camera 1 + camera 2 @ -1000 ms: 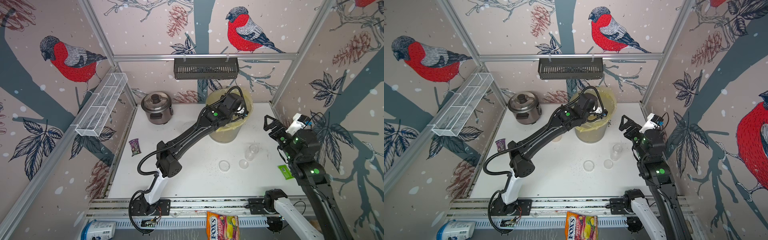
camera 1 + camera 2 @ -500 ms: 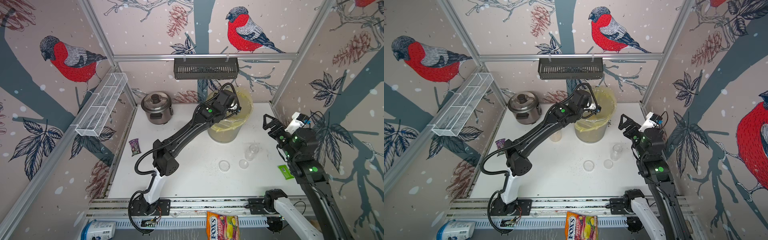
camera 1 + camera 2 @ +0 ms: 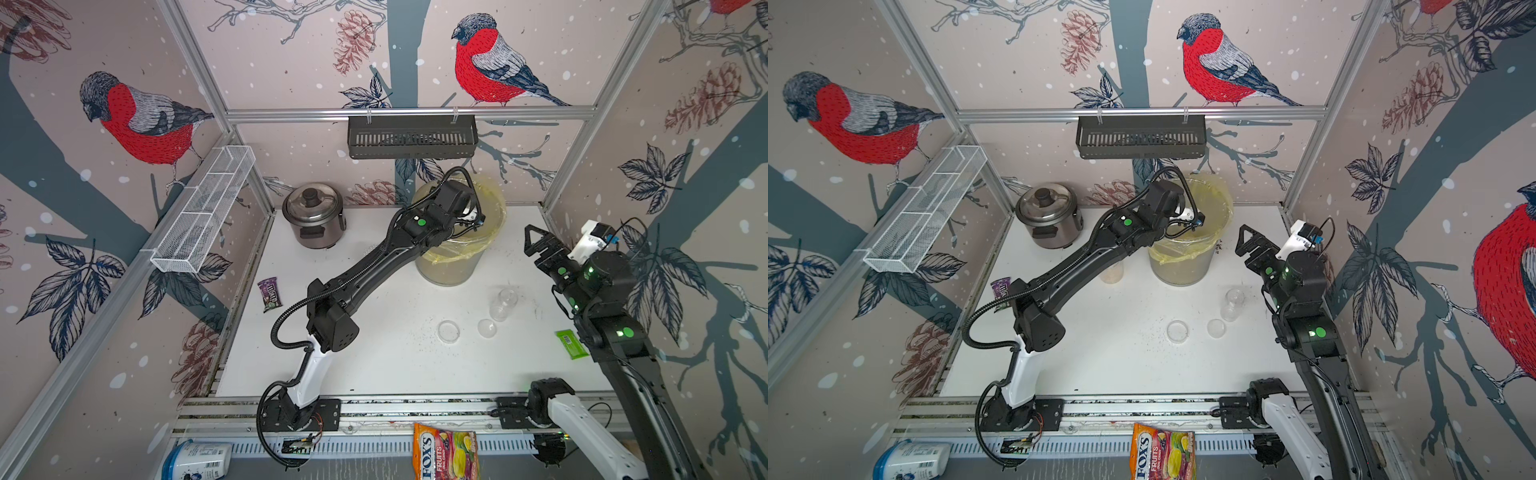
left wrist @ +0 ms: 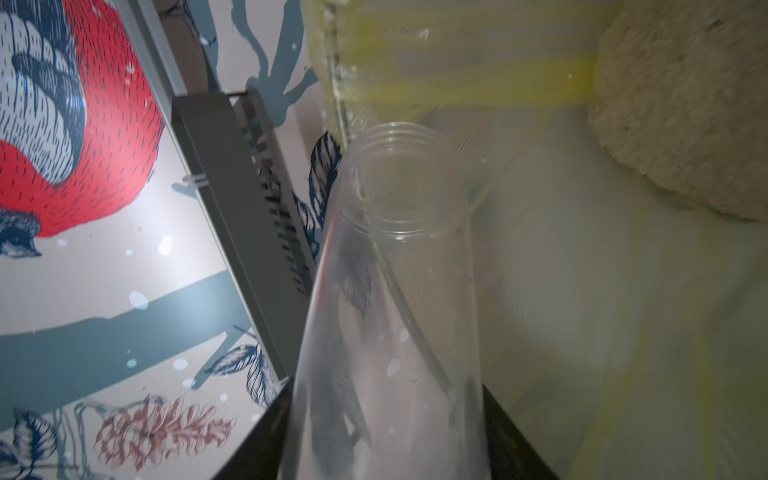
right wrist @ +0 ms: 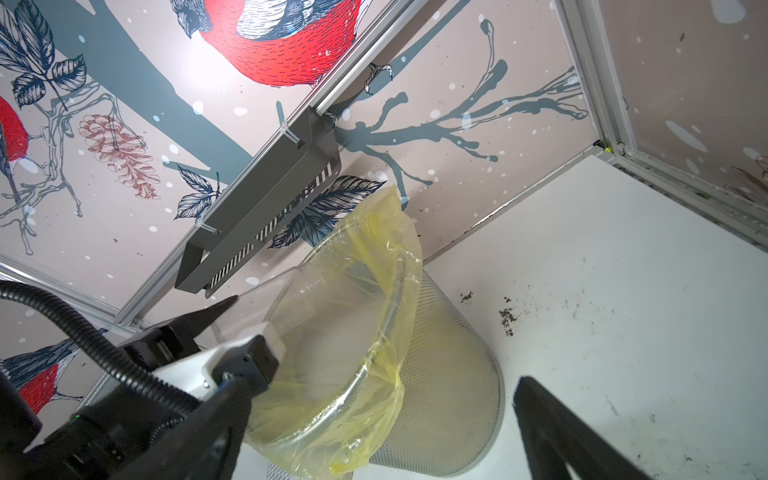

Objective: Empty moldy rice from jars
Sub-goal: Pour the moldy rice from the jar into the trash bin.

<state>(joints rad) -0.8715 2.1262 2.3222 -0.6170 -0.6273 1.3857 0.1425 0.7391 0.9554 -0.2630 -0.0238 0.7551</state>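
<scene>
The jar [image 4: 395,291], clear and probably light plastic, is clamped low on its body in the shut left jaws and tilted mouth-first into the bin [image 3: 451,266]. It looks empty; rice [image 4: 685,104] lies heaped in the bag. Its smooth wall may slip, so a firm mid-body hold suits it. The right jaws stand wide open and empty above the surface [image 3: 395,365]. A second jar [image 3: 503,303] stands open near two lids [image 3: 449,331].

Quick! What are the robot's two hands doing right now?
Left gripper: closed, holding a clear jar over the bin.
Right gripper: open, holding nothing.
</scene>
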